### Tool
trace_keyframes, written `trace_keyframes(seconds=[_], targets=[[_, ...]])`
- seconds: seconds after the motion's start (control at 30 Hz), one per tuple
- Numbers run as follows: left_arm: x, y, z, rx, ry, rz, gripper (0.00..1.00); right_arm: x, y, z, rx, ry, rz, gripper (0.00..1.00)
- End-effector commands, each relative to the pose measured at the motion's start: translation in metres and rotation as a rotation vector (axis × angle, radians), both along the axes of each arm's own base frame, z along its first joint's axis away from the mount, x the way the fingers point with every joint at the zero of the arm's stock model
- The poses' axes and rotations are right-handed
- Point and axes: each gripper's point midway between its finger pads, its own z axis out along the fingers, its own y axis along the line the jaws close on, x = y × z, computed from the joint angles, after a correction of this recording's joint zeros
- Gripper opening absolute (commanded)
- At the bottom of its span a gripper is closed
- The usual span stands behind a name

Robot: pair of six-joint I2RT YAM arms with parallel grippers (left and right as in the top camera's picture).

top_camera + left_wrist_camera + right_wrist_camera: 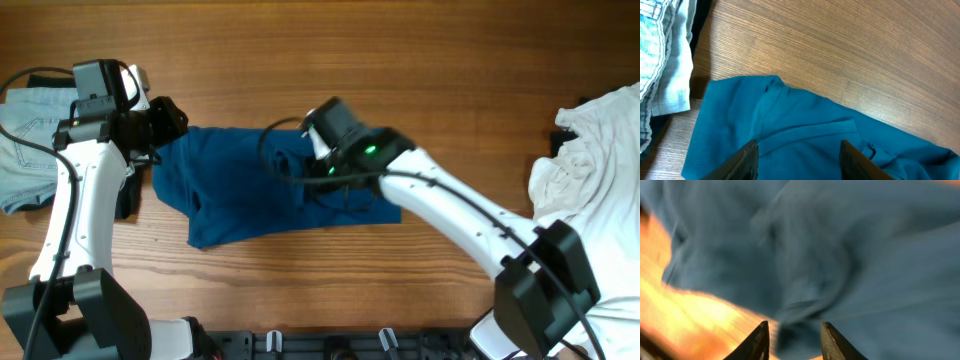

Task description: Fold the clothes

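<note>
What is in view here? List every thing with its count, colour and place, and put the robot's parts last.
shirt: one, dark blue, crumpled on the table left of centre
denim garment: one, pale blue, at the table's left edge
black garment: one, black, showing beside and under the denim garment
white garment: one, white, bunched at the table's right edge
table: one, brown wood, under everything
left arm: one, white and black, at the left side
right arm: one, white and black, reaching in from the lower right
left gripper: one, black, open over the shirt's left end
right gripper: one, black, open, close over the shirt's middle
</note>
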Motion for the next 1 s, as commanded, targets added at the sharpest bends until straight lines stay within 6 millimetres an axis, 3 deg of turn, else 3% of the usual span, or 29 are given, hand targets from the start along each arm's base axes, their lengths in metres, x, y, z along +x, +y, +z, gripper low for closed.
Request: trace_keyframes(seconds=[0.0, 0.07, 0.1, 0.13, 0.17, 0.2, 0.33, 0.43, 0.53, 0.6, 0.73, 0.8, 0.9, 0.97], targets=[[0.000, -0.003, 0.005, -0.006, -0.019, -0.018, 0.54, 0.033, -0.017, 0.023, 0.076, -0.048, -0.099, 0.45], [0.000, -0.003, 0.005, -0.007, -0.018, -0.018, 0.56, 0.035, -0.018, 0.024, 0.114, -0.022, -0.104, 0.52], [0.000, -0.004, 0.005, -0.007, -0.015, -0.018, 0.56, 0.036, -0.021, 0.021, 0.117, 0.000, -0.134, 0.45], [-0.001, -0.004, 0.004, -0.008, -0.010, -0.018, 0.56, 0.034, -0.022, 0.017, 0.114, 0.024, -0.158, 0.21], [-0.002, -0.004, 0.004, -0.009, -0.005, -0.018, 0.56, 0.032, -0.023, 0.013, 0.111, 0.052, -0.184, 0.09], [-0.004, -0.004, 0.003, -0.011, 0.001, -0.018, 0.57, 0.028, -0.023, 0.007, 0.106, 0.089, -0.218, 0.04], [-0.005, -0.005, 0.002, -0.012, 0.007, -0.018, 0.57, 0.015, -0.016, -0.030, 0.088, 0.269, -0.348, 0.04], [-0.005, -0.004, 0.002, -0.012, 0.007, -0.018, 0.57, 0.011, 0.014, -0.054, 0.173, 0.381, -0.335, 0.05], [-0.005, -0.005, 0.002, -0.012, 0.007, -0.018, 0.57, 0.026, 0.051, -0.065, 0.329, 0.394, -0.264, 0.04], [-0.005, -0.004, 0.002, -0.012, 0.007, -0.018, 0.57, 0.052, 0.068, -0.066, 0.432, 0.304, -0.214, 0.04], [-0.010, -0.005, 0.000, -0.015, 0.028, -0.019, 0.66, 0.087, 0.047, -0.050, 0.477, 0.214, -0.258, 0.04], [-0.015, -0.006, -0.003, 0.000, 0.047, -0.051, 0.71, 0.096, 0.031, -0.023, 0.520, 0.157, -0.189, 0.08], [-0.021, -0.007, -0.006, -0.001, 0.073, -0.061, 0.76, 0.094, -0.011, 0.005, 0.482, 0.118, -0.171, 0.20], [-0.024, -0.009, -0.007, -0.011, 0.084, -0.063, 0.78, 0.085, -0.041, 0.013, 0.429, 0.138, -0.187, 0.27]])
